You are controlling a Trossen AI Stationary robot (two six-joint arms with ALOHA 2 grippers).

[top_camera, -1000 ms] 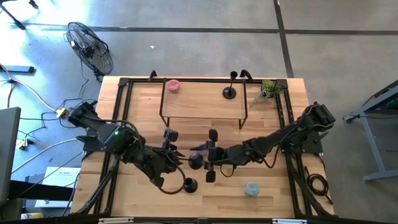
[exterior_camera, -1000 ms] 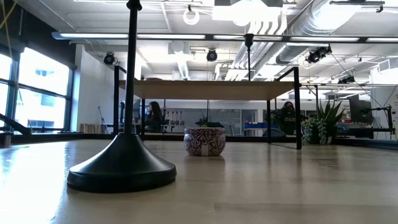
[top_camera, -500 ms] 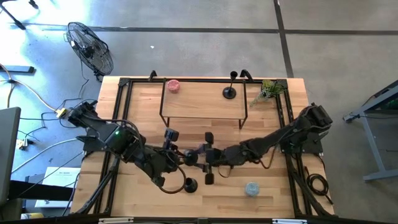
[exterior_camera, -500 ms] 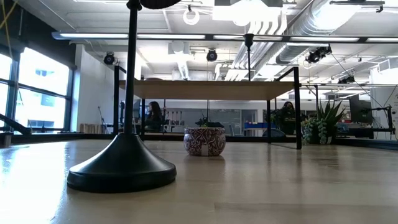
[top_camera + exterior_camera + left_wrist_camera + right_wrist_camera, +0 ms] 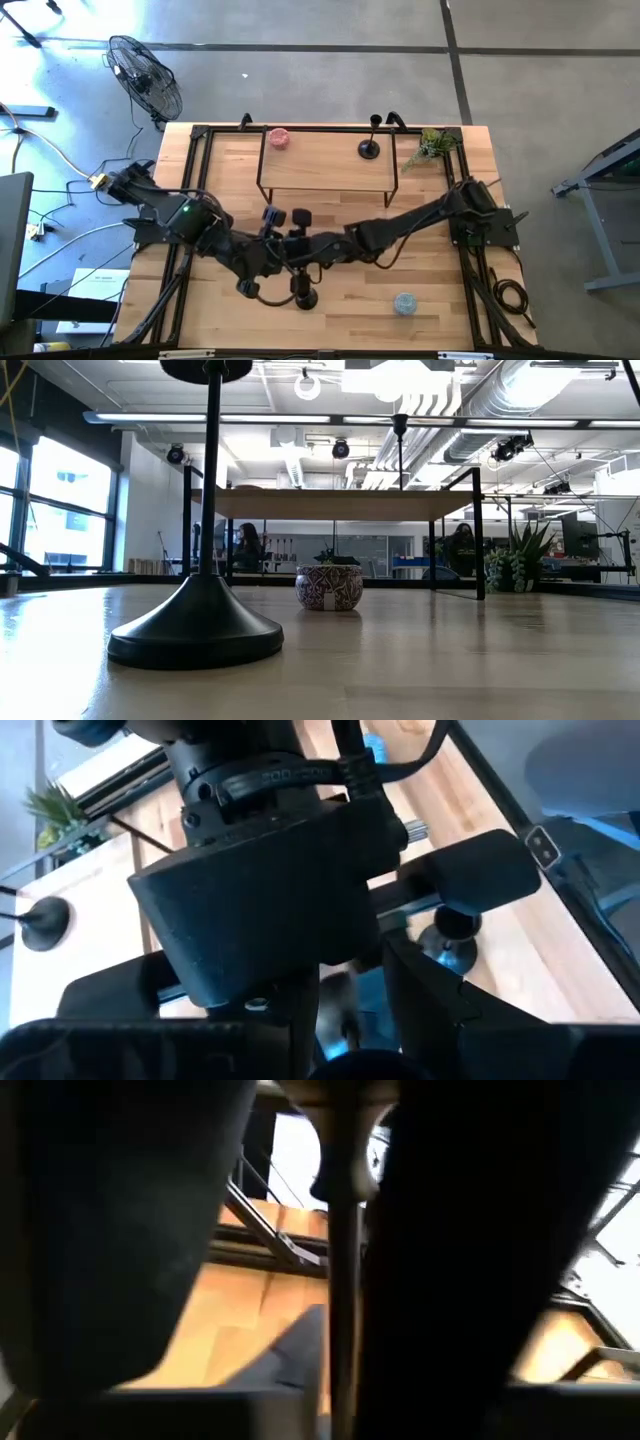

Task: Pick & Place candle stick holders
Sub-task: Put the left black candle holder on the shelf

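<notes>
– What has changed since a second ago?
– Reaching further toward the left of the high view, the right arm has brought the right gripper [image 5: 298,250] up against the left gripper [image 5: 266,254]. They now meet at centre frame, where before they were apart.
– Start at the left. Is the left gripper holding anything?
– Most likely, yes. Its own wrist view is partly blocked by the other arm's housing, but its fingers have stopped slightly apart.
– And in the middle?
– One candle stick holder [image 5: 304,297] stands upright on the table [image 5: 440,300], just below the two grippers in the high view. A second one [image 5: 369,150] stands on the raised shelf [image 5: 325,170], upper centre.
– The right gripper?
– A thin stem [image 5: 345,1280] runs between its dark fingers [image 5: 450,1250] in the right wrist view. Whether they are clamped on it, I cannot tell.
</notes>
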